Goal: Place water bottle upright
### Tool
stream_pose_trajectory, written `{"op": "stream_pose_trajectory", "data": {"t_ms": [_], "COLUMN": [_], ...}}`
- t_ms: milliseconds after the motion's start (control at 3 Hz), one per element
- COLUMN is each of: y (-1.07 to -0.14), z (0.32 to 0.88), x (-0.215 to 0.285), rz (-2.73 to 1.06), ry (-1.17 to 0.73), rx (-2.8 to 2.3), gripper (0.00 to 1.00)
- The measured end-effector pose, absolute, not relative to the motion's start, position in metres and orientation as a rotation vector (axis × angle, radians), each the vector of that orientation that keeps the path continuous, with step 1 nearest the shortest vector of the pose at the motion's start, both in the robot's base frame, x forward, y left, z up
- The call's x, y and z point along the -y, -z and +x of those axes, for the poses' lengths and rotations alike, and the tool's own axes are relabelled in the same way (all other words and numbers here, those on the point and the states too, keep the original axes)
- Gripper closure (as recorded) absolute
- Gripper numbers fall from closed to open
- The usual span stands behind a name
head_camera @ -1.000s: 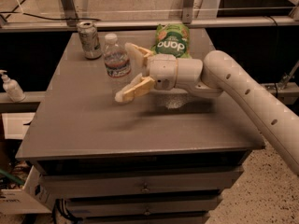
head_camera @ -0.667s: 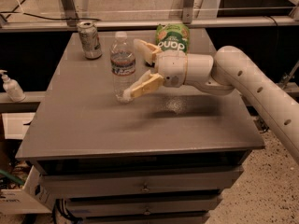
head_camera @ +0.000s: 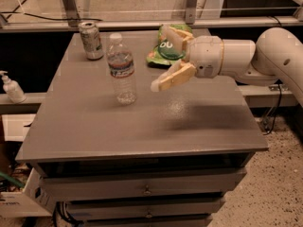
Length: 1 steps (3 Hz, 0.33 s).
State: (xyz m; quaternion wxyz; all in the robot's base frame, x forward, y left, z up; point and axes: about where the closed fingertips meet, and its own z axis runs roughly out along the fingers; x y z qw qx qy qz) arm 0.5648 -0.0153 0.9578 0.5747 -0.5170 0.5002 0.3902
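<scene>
The water bottle is clear ribbed plastic with a white cap and a red-and-dark label band. It stands upright on the grey table, left of centre, with nothing touching it. My gripper is open and empty, hovering to the right of the bottle with a clear gap between them. Its lower finger points toward the bottle, and its upper finger is in front of the green bag.
A silver-green soda can stands at the table's back left, behind the bottle. A green snack bag lies at the back centre, partly behind my gripper. A small white pump bottle stands on a ledge off the table's left.
My gripper has drawn back to the right, away from the bottle, and the gap between them has widened. The bottle stays upright on its own.
</scene>
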Motion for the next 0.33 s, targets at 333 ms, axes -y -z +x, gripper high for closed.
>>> {"op": "stream_pose_trajectory", "data": {"t_ms": [333], "y": [-0.9595], "z": [0.5640], "x": [0.0176], "rz": [-1.212], "ry": [-0.910], "rx": [-1.173], "gripper": [0.00]}}
